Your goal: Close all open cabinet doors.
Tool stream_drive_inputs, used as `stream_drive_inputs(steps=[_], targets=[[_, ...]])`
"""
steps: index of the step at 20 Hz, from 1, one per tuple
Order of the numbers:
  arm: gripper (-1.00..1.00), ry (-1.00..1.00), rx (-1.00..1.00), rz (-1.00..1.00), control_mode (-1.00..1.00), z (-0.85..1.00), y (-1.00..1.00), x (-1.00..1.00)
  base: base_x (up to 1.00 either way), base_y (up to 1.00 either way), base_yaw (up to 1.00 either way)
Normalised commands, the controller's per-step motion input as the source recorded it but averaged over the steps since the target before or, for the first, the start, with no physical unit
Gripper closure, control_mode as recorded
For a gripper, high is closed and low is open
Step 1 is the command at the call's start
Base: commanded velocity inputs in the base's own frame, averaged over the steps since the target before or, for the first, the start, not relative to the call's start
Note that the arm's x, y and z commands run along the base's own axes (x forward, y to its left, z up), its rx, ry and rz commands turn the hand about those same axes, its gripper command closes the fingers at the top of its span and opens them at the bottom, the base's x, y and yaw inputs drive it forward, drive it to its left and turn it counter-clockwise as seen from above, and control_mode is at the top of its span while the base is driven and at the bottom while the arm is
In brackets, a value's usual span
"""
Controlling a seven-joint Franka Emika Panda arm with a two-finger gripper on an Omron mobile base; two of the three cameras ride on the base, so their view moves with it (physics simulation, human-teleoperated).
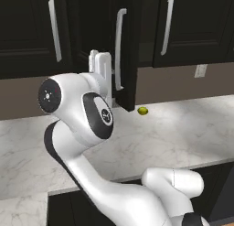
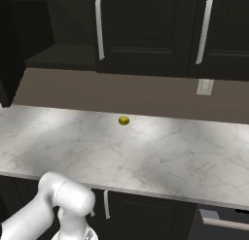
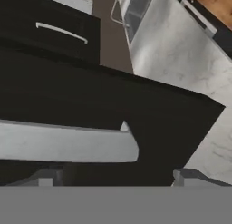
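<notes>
Reaching up from the base, your gripper point(image 1: 101, 60) sits at the open cabinet door point(image 1: 125, 46), right beside its silver bar handle point(image 1: 119, 49). In the hand view the fingertips point(image 3: 186, 175) stand wide apart with the handle point(image 3: 68, 146) crossing just above them, nothing gripped. On the marble counter point(image 2: 160, 156), a small yellow-green fruit point(image 2: 124, 120) lies near the back edge.

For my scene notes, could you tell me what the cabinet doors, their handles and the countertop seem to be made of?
Cabinet doors: probably dark-stained wood, matte, with recessed panels. Handles: likely brushed metal, silvery and slim. Countertop: looks like polished white marble, judging by its grey veining.
</notes>
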Motion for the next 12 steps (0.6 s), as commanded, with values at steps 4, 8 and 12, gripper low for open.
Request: stream_drive_inputs(steps=[4,8,12], targets=[[-1.0,0.0,0.12,-0.05,-1.0,-0.02,-0.57,0.39,0.0,0.0,0.0],[-1.0,0.0,0.09,-0.03,-1.0,-0.07,-0.55,0.49,0.0,0.0,0.0],[-1.0,0.0,0.1,0.0,-1.0,-0.04,-0.54,0.56,0.0,0.0,0.0]])
